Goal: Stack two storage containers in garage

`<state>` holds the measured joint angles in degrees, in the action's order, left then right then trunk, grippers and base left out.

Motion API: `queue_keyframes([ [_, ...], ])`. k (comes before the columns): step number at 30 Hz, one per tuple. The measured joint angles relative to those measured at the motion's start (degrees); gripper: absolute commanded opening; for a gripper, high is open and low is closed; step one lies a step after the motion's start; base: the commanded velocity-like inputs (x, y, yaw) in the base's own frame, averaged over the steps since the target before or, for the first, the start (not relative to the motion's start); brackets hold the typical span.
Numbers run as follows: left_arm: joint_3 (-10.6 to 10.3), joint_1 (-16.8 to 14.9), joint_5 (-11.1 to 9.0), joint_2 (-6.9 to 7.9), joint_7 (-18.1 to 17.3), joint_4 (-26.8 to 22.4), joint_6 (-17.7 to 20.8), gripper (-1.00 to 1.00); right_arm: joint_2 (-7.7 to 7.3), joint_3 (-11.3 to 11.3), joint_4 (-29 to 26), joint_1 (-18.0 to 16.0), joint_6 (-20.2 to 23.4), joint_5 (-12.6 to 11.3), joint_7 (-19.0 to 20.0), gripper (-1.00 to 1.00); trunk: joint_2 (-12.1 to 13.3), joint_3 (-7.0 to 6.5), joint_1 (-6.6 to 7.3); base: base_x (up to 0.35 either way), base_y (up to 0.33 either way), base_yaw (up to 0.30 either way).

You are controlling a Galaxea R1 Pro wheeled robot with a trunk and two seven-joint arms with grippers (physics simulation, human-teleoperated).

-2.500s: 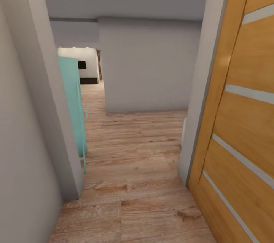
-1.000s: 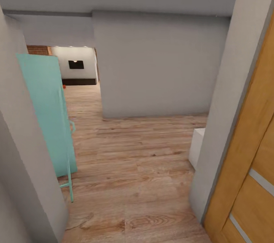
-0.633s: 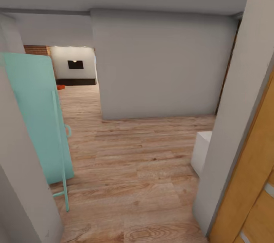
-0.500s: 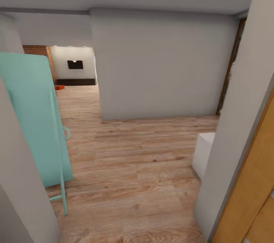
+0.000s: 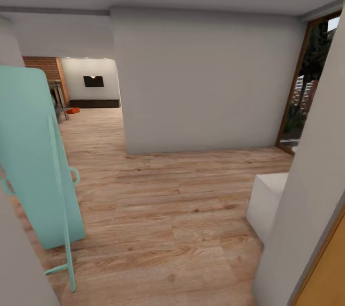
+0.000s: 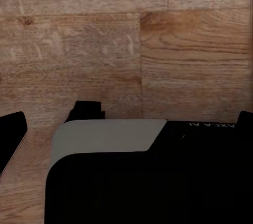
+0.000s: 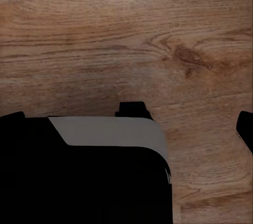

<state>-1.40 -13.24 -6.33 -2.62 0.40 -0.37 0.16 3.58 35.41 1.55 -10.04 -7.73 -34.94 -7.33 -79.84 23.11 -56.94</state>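
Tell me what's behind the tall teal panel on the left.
Behind the teal panel: a red brick fireplace, and a small orange-red container on the plank floor. The panel hides whatever lies farther left.

Left gripper (image 6: 50, 116): points straight down; two black fingertips (image 6: 87, 110) show well apart, nothing between them.
Right gripper (image 7: 187, 116): also points straight down; black fingertips (image 7: 132, 109) spread wide, nothing held.
Robot body (image 6: 147, 176): black with a grey panel, below both wrist cameras.
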Motion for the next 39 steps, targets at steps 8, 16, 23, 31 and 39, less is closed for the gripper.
queue_keyframes([
  [8, 0.0, 0.0, 0.0, -0.01, 0.0, -0.1, 0.0, 1.00, -0.03, 0.0, 0.0, 0.0, 0.0, 0.0, 0.0, 1.00, 0.0, 0.00, 0.00, 0.321, 0.000, 0.000],
  [16, 0.0, 0.0, 0.0, -0.01, 0.0, -0.1, 0.0, 1.00, 0.06, 0.0, 0.0, 0.0, 0.0, 0.0, 0.0, 1.00, 0.0, 0.00, 0.00, 0.321, 0.000, 0.003],
  [23, 0.0, 0.0, 0.0, 0.00, 0.0, -0.1, 0.0, 1.00, 0.06, 0.0, 0.0, 0.0, 0.0, 0.0, 0.0, 1.00, 0.0, 0.00, 0.00, 0.320, 0.000, 0.110],
  [31, 0.0, 0.0, 0.0, 0.02, 0.0, -0.1, 0.0, 1.00, 0.06, 0.0, 0.0, 0.0, 0.0, 0.0, 0.0, 1.00, 0.0, 0.00, 0.00, 0.320, 0.000, 0.010],
  [39, 0.0, 0.0, 0.0, 0.08, 0.0, -0.1, 0.0, 1.00, 0.06, 0.0, 0.0, 0.0, 0.0, 0.0, 0.0, 1.00, 0.0, 0.00, 0.00, 0.320, 0.000, 0.000],
])
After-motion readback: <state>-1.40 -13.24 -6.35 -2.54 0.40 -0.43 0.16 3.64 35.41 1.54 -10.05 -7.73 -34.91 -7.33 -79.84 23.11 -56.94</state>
